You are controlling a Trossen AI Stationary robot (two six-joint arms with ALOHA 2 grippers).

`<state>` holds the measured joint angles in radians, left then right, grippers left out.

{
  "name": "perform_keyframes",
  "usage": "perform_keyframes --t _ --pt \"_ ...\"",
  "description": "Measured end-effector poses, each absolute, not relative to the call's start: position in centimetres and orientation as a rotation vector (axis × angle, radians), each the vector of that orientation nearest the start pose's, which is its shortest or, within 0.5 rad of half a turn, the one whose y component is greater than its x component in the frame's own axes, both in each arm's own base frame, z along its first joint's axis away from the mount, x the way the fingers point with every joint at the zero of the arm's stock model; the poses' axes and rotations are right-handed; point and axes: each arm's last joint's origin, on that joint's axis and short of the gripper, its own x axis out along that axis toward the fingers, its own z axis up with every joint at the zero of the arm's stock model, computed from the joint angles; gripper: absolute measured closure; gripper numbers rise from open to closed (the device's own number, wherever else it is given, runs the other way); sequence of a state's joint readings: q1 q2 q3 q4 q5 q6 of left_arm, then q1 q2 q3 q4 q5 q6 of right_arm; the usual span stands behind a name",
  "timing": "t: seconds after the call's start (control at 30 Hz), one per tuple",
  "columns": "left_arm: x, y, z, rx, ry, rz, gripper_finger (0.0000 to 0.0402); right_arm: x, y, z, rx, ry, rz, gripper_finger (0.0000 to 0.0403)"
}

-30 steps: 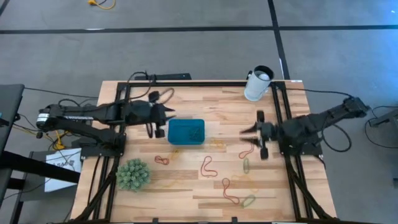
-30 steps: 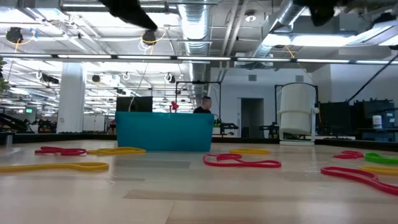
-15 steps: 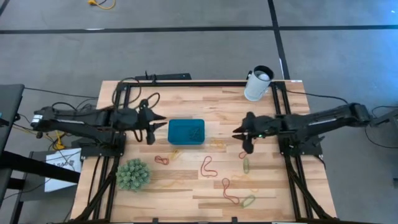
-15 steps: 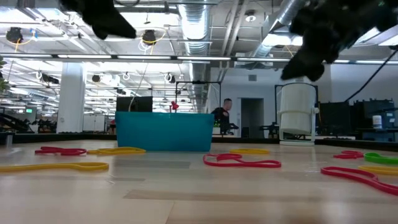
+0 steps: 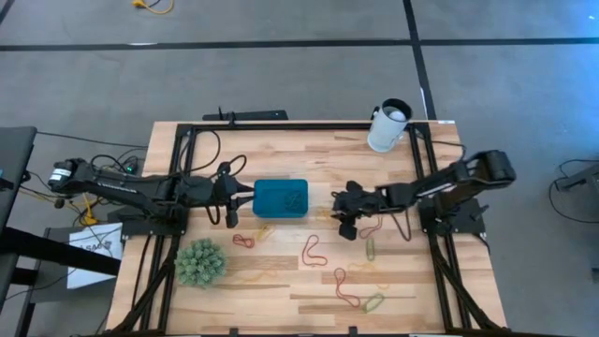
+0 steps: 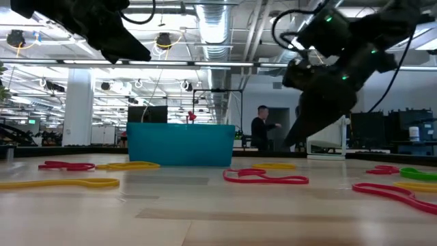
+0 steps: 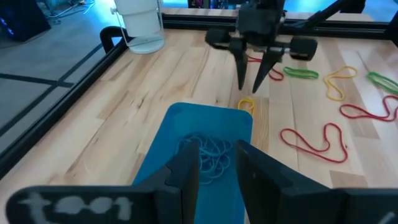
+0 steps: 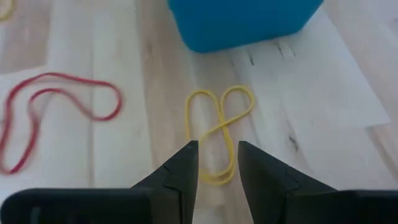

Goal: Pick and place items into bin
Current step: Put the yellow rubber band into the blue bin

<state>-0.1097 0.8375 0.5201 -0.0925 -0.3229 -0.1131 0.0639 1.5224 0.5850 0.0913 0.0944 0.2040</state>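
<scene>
The teal bin [image 5: 281, 198] sits mid-table with thin loops lying inside it [image 7: 208, 155]. A twisted yellow band [image 8: 219, 134] lies flat on the wood just right of the bin [image 8: 242, 22]. My right gripper [image 8: 217, 165] is open with a narrow gap. It hovers low over that band's end [image 5: 328, 215], tilted down toward the bin, and touches nothing I can see. My left gripper [image 7: 217, 168], open, hangs above the bin's left end [image 5: 232, 198]. Red bands [image 5: 313, 251], [image 5: 243, 241], [image 5: 346, 288] and green bands [image 5: 372, 248] lie scattered on the table.
A green spiky ball [image 5: 199, 262] sits near the table's near left corner. A white cup [image 5: 388, 124] stands at the far right. More bands [image 6: 68, 166] lie near the right edge [image 6: 410, 174] and left of the bin. A person stands in the room behind [image 6: 261, 130].
My right gripper has swung from the right side toward the table's left and down, ending low over the yellow band beside the bin. My left gripper has come down a little and toward the near side. No band has moved.
</scene>
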Motion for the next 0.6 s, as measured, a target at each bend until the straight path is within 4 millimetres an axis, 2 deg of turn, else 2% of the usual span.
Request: perform_keyframes --t 0.3,0.6 --pt "18.2 -1.1 24.2 -0.027 0.386 0.232 0.031 28.2 1.4 11.0 0.153 0.939 -0.069 0.0295" --pt "18.2 -1.1 24.2 -0.029 0.386 0.235 0.031 28.7 1.3 10.2 0.148 0.955 -0.079 0.0298"
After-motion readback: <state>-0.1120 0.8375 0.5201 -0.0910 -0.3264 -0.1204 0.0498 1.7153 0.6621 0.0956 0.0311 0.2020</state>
